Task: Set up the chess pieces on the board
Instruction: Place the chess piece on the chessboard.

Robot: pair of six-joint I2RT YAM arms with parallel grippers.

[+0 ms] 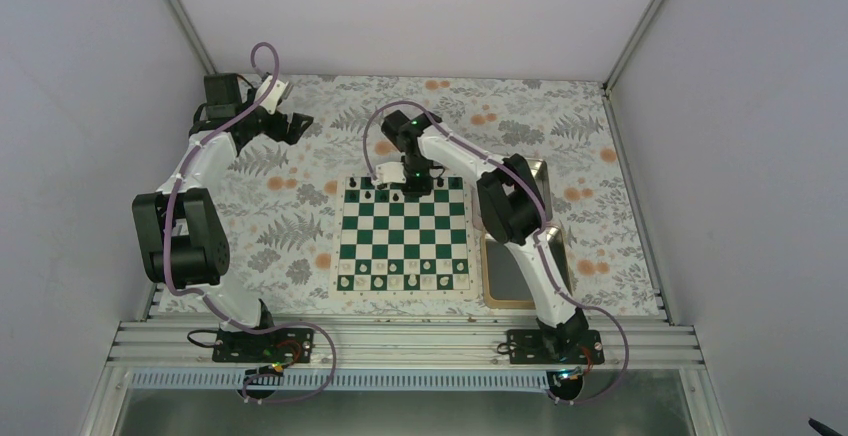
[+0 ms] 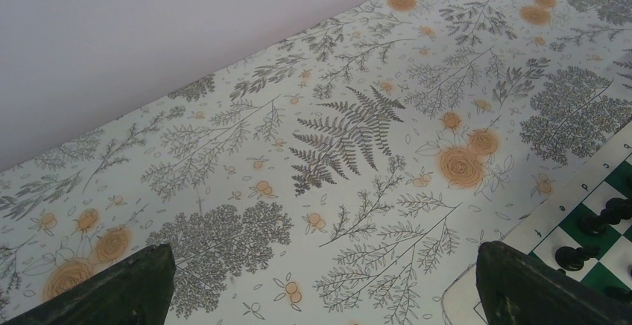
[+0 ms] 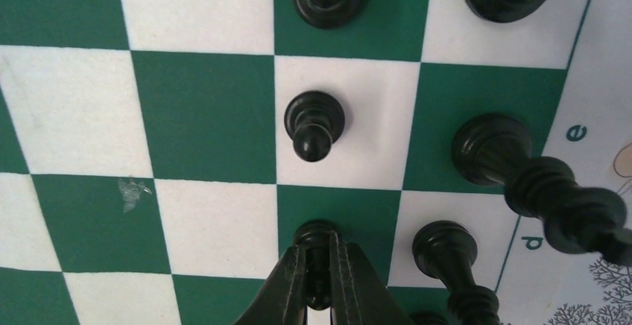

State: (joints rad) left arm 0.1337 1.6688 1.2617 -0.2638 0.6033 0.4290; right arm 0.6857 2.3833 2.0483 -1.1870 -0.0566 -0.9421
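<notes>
The green and white board (image 1: pixel 404 236) lies mid-table. Black pieces stand along its far rows and white pieces (image 1: pixel 403 281) along its near rows. My right gripper (image 1: pixel 412 186) is over the far rows, shut on a black pawn (image 3: pixel 317 237) that stands on a green square. Another black pawn (image 3: pixel 314 122) stands on the white square beyond it, with taller black pieces (image 3: pixel 522 176) to the right. My left gripper (image 1: pixel 290 128) hangs open and empty over the cloth at far left; its fingers (image 2: pixel 127 284) show wide apart, with the board corner (image 2: pixel 551 224) at right.
A silver metal tin (image 1: pixel 520 266) lies right of the board, partly under the right arm. The table has a floral cloth (image 2: pixel 335 139). White walls close in the back and sides.
</notes>
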